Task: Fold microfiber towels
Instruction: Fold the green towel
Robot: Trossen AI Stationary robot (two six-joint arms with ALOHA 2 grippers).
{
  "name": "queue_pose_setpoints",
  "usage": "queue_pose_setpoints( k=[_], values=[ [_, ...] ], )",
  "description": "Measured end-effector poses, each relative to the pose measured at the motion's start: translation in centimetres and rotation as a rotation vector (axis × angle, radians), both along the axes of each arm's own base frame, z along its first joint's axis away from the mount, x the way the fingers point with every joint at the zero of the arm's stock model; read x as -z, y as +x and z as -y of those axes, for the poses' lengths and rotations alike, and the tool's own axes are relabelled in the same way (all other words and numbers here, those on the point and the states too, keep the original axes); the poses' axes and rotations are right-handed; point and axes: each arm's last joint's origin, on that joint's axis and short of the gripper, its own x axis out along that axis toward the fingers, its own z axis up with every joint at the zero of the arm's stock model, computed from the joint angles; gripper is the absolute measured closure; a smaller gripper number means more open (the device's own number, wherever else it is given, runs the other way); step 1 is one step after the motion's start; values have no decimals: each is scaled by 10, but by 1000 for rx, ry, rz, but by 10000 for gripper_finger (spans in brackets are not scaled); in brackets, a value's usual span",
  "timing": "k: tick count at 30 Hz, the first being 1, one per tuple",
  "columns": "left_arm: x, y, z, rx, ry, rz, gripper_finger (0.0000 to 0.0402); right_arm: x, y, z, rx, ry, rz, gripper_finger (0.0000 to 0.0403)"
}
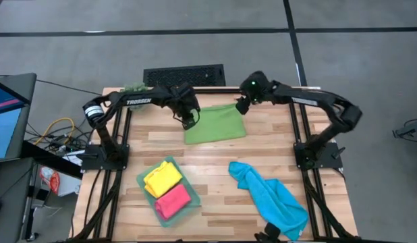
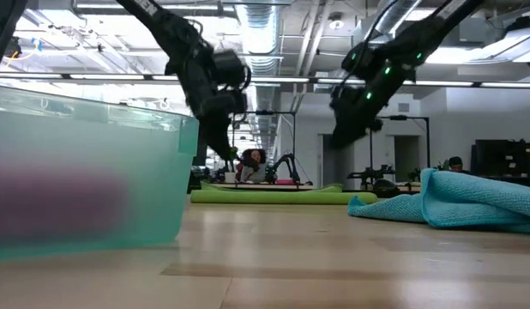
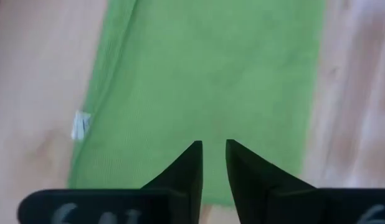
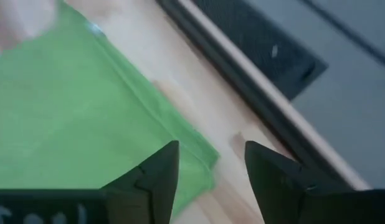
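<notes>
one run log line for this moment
stage: green towel folded flat | left tool: above it, empty | right tool: open over its corner | blue towel: unfolded

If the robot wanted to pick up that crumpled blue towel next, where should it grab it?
Probably by the bunched end of the blue towel, nearest the table's middle, coming straight down from above. There the cloth is gathered into raised folds, which the low view also shows standing up off the wood, so fingers could close around a ridge. The wider part near the table's front edge lies flatter and offers less to pinch.
</notes>
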Motion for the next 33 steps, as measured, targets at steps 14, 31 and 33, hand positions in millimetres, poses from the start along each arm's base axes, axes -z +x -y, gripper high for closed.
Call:
queue_pose_setpoints(
  k=[14, 31, 33],
  values=[
    [-3, 40, 12, 26, 204, 260, 399, 23, -13, -8, 25, 58, 202, 260],
    [66, 50, -3, -99, 182, 82, 401, 73, 6, 16, 242, 164, 133, 339],
    [68, 47, -6, -115, 175, 62, 401, 70, 8, 18, 250, 169, 112, 340]
  ],
)
